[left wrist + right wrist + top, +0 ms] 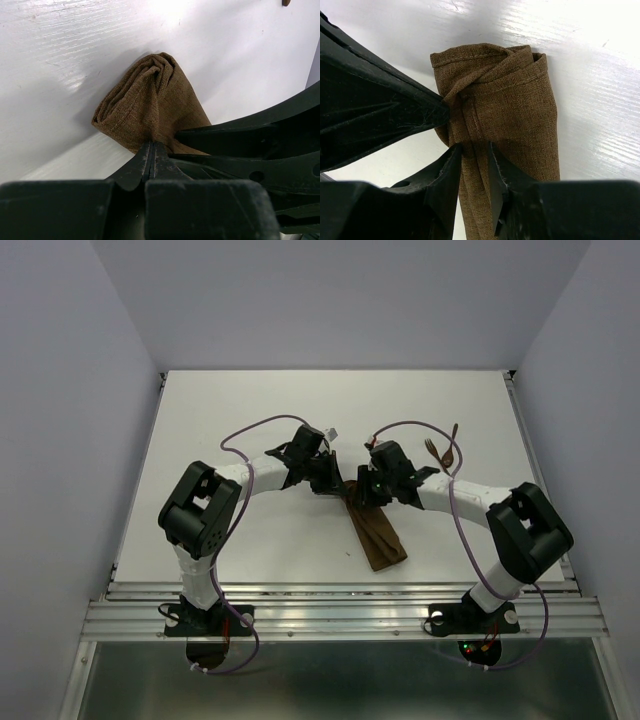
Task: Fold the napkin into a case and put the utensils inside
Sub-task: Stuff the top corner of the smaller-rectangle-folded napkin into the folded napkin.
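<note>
On the white desk (250,410), the dark brown cloth napkin (520,100) is folded into a narrow strip. The left pincer (152,150) is clenched on its end, and the right pincer (475,160) stands parted astride it. Beyond the right pincer, the slim brown fork (432,449) and spoon (453,437) are not yet inside.

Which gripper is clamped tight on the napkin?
The left gripper: its jaws are pressed together on the napkin, while the right gripper straddles it with jaws apart.

The napkin (378,533) is plain dark brown on the white table (250,420), the 2 utensils (433,450) match it, and the black-and-white left arm (262,468) and right arm (462,498) trail purple cables (262,422).
</note>
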Controlling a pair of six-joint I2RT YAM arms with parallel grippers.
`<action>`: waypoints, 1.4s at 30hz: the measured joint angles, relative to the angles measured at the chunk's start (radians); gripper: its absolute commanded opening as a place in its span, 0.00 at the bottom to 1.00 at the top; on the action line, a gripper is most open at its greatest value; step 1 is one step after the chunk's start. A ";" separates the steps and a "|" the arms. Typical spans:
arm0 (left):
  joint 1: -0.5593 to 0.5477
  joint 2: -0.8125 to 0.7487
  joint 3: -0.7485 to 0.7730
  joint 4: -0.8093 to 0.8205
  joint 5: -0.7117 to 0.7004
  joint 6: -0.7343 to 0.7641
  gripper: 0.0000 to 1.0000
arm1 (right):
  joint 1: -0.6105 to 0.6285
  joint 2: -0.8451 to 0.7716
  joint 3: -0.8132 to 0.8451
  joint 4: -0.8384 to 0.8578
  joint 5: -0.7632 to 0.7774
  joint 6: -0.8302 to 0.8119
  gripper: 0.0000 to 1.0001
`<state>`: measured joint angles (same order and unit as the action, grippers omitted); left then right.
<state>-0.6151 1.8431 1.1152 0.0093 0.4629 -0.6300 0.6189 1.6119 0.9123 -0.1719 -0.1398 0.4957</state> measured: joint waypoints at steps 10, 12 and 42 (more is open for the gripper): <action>0.000 0.000 0.000 -0.003 0.000 0.000 0.00 | 0.009 0.024 0.000 0.004 -0.023 -0.003 0.34; 0.000 0.000 0.000 -0.003 0.000 0.000 0.00 | 0.009 0.023 0.000 0.005 -0.024 -0.002 0.34; 0.000 0.001 0.000 -0.002 0.002 0.000 0.00 | 0.017 0.040 0.005 0.015 -0.019 0.006 0.01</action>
<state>-0.6151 1.8442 1.1152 0.0078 0.4644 -0.6296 0.6357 1.6520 0.9176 -0.1566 -0.1585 0.5022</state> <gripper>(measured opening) 0.033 0.019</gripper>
